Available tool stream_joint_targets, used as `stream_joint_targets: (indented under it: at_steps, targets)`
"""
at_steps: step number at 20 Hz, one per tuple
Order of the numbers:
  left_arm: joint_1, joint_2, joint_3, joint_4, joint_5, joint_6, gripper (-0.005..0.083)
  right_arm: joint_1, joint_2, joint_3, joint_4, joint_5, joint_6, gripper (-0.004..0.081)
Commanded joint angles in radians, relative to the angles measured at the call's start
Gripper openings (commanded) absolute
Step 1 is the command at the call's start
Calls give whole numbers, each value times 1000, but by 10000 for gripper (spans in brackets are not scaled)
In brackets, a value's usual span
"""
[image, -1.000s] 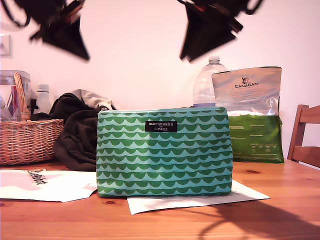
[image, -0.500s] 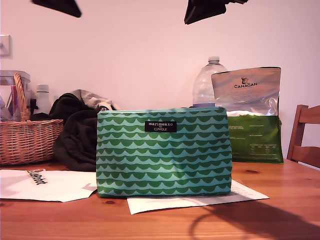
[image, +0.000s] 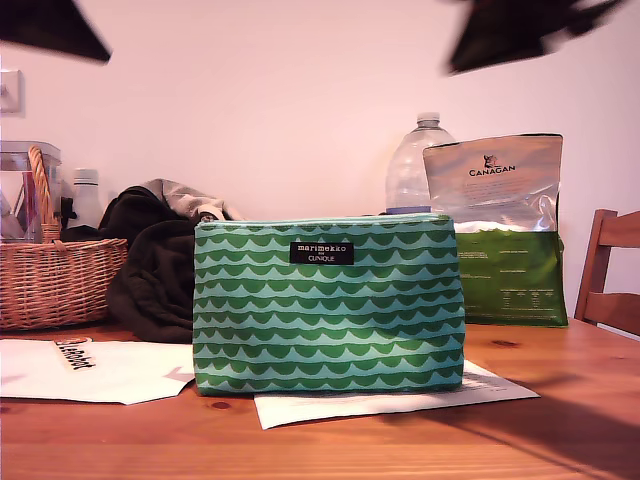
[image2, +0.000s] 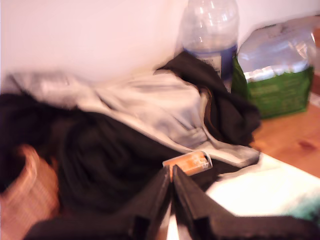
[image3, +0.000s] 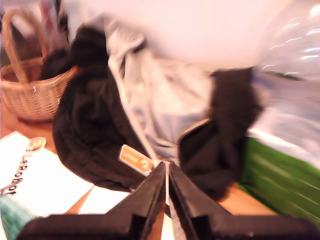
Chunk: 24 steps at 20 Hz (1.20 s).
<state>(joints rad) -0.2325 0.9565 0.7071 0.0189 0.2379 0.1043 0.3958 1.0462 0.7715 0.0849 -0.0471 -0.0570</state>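
First claw, second claw closed | pouch upright, long axis horizontal

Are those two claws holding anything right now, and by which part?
Nothing is held. My first gripper and my second gripper each show jaws closed with nothing between them, facing the dark clothing.

Exterior view sits low at tabletop height, close to a green pouch, facing the wall. Both wrist views look down from above, fairly near, onto the heap of dark clothing, which all three views share.
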Motion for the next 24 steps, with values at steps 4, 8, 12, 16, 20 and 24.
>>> stream_joint_targets:
  at_steps: [4,8,12,16,20,24]
  targets:
    - [-34,-203,-204,47,-16,-50,-19,-18,-321,-237,-21,-33,1,-13]
    - [-79,-397,-247,-77,-51,-52,-19,-15,-563,-293,-220,-20,5,-13]
    - [-91,-516,-247,-138,-53,-52,-19,-16,-705,-293,-348,-13,7,-13]
    - [-91,-552,-247,-245,-60,-52,-19,-16,-724,-293,-439,-13,7,-13]
    - [-91,-551,-247,-351,-60,-52,-19,-16,-724,-293,-577,-13,7,-13]
    - [-88,-550,-245,-242,-123,-173,-19,-16,-724,-293,-694,-13,6,-13]
